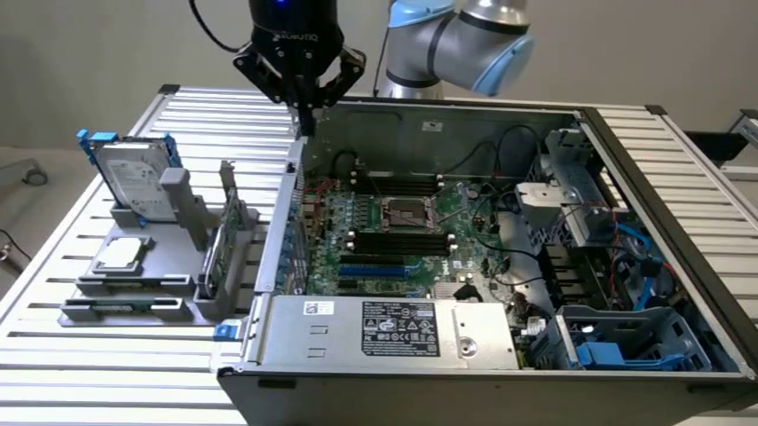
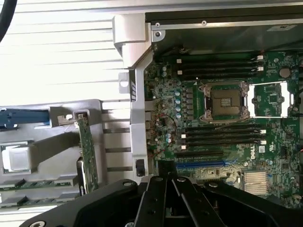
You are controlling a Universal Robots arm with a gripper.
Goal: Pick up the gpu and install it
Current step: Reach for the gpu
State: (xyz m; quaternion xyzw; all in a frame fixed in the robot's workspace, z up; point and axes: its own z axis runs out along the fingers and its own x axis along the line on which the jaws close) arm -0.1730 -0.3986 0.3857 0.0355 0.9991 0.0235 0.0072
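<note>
The claw (image 1: 305, 122) hung above the far corner of the open computer case (image 1: 663, 222), over the side wall that faces the parts fixture (image 1: 130, 286). Its fingers were pressed together with nothing between them; in the wrist view the black fingers (image 2: 156, 189) met at a closed tip (image 2: 168, 179) with only the motherboard (image 2: 213, 132) beneath.

The gpu (image 1: 229, 244) was not in the case. It stood on its edge in a slot of the grey fixture on the slatted worktop (image 1: 71, 364), just beside the case's outer wall. The wrist view showed its green board (image 2: 88, 151) upright, with a darker face on one side.

From the claw, the card lay outside the case, towards the exterior view's left and nearer that camera. Its long axis ran roughly parallel to the case wall, from far to near in the exterior view, so its thin top edge was what faced upward. The closed fingers were well apart from it, and I judged the pick-up not yet begun.

A hard drive with blue rails (image 1: 133, 177) and a processor chip (image 1: 120, 256) sat further left in the same fixture.
</note>
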